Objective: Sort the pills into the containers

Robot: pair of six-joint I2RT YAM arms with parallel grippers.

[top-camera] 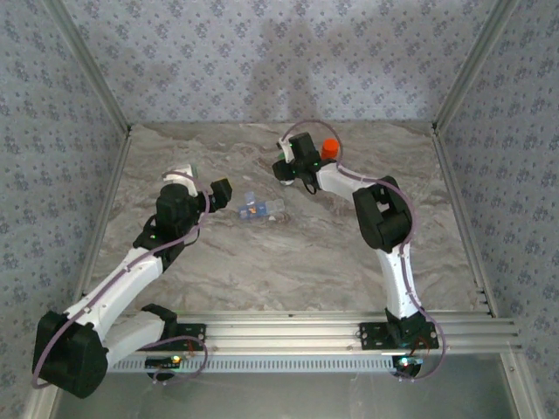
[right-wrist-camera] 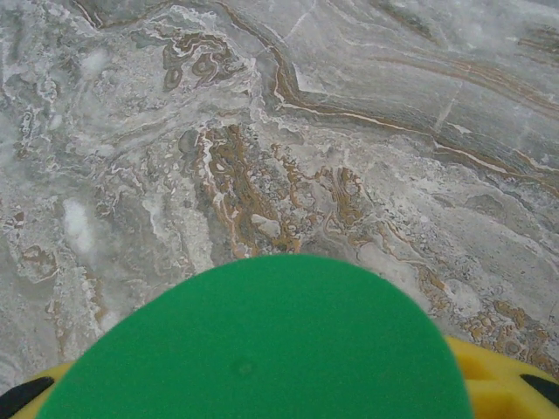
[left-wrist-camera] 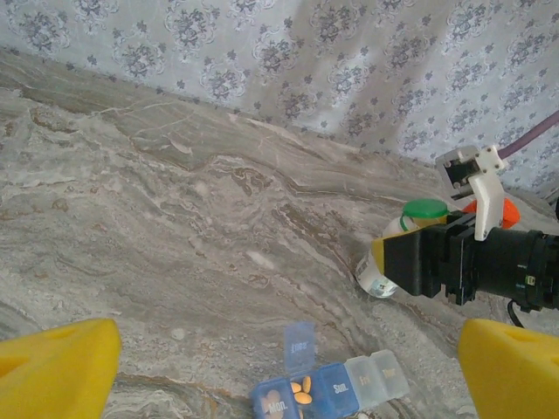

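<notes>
The left end effector gapes wide left of the pill box. The right end effector clamps the green-capped bottle, with the orange bottle just beyond.

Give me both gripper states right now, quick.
Left gripper: open, holding nothing.
Right gripper: closed on the white bottle with green cap.
</notes>
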